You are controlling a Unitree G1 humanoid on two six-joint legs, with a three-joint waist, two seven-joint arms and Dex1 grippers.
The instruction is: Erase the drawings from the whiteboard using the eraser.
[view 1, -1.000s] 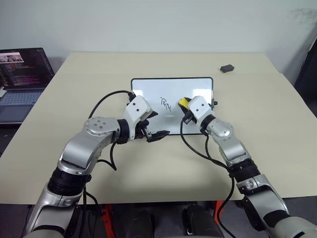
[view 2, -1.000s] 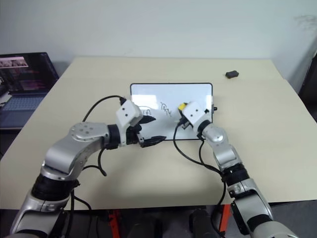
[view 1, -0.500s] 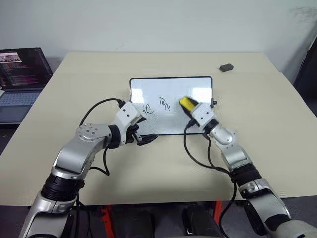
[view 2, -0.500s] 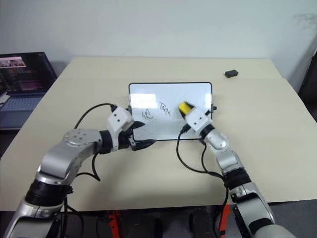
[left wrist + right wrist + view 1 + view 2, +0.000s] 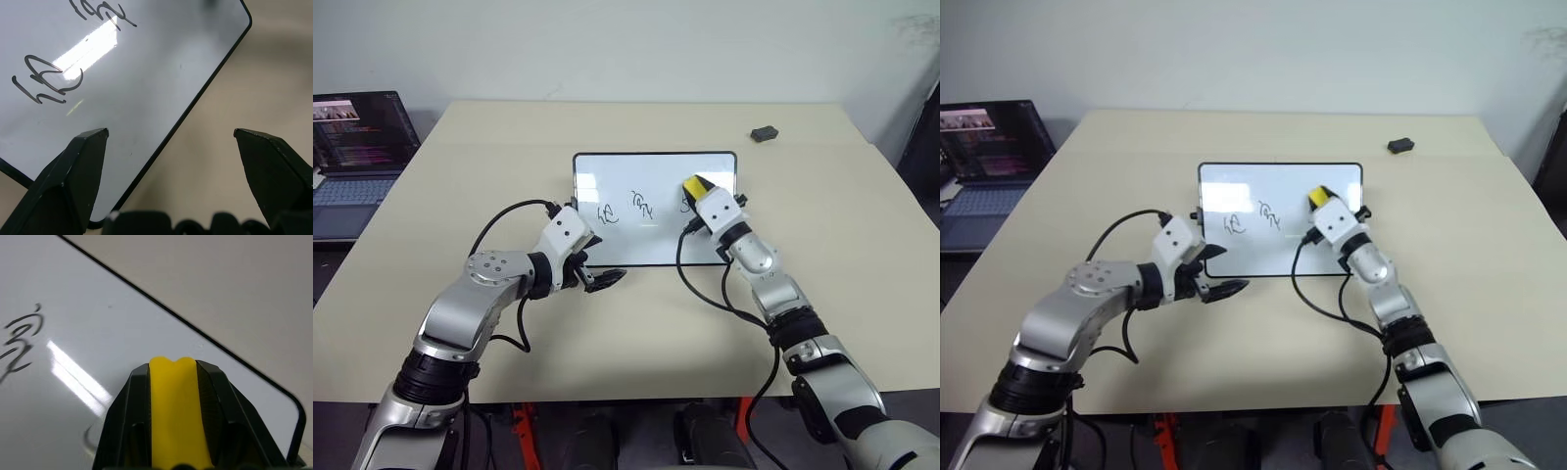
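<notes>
The whiteboard (image 5: 654, 208) lies flat on the bench (image 5: 460, 196), and everything here is placed against it. The right gripper (image 5: 698, 189) has its fingers pinching the yellow eraser (image 5: 695, 186), held over the board's right part, beside the right frame edge. The drawings (image 5: 641, 204) sit in a row across the board's middle: a left scribble, a middle one, and a third partly hidden by the eraser and gripper. The left gripper (image 5: 599, 281) rests at the board's near left corner with its fingers spread, one over the white surface and one over the bench, clamping nothing. That looks like the main risk: with the board unpinned, a firm wipe could push it across the bench instead of clearing ink. The eraser also seems tipped up rather than flat, so a stroke may skim over a mark or leave it streaked. A dark grey lump (image 5: 764, 132) lies well beyond the board's far right corner, a laptop (image 5: 357, 147) off past its left side.
</notes>
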